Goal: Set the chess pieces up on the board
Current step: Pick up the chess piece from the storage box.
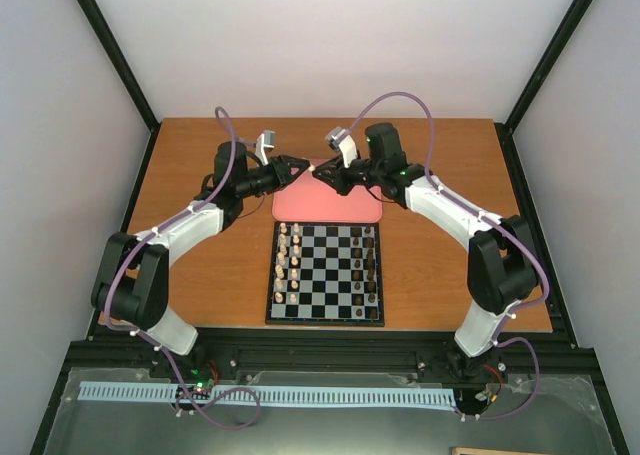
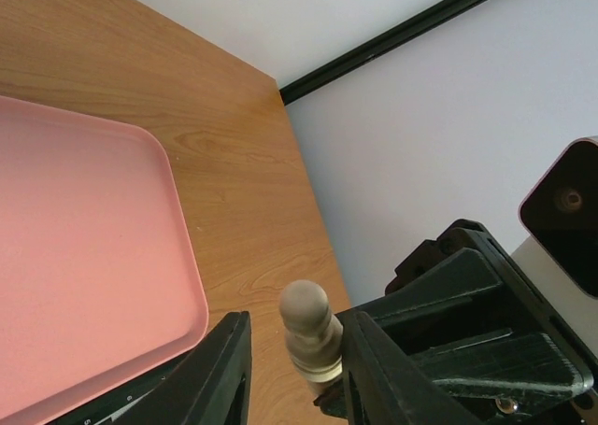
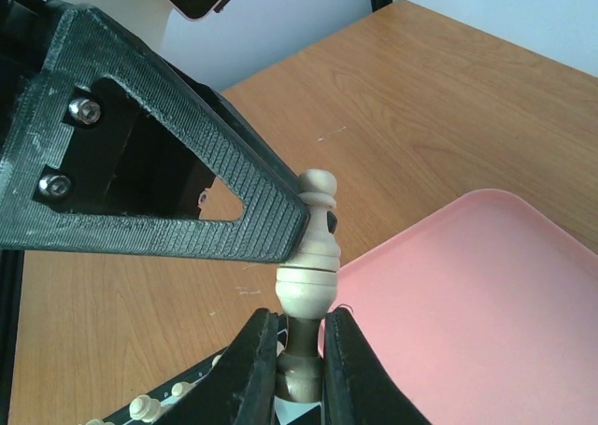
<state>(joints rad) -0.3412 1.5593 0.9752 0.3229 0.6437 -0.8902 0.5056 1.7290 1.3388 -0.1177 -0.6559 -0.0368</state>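
A pink tray (image 1: 327, 210) lies flat on the wooden table (image 1: 200, 155); dark brown chess pieces (image 1: 371, 265) stand in two rows nearby.

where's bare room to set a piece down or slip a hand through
Free: the board's middle files, between the cream pieces and the dark pieces; the pink tray's near half; bare table flanking the board. Crowded: over the tray's far edge, where the left gripper and right gripper meet on a chess piece.

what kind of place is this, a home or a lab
Probably a lab robot cell, not a home: left arm and right arm bolted to a dark rail at a wooden table, plain white walls framed by black posts, and a chessboard and pink tray as props.
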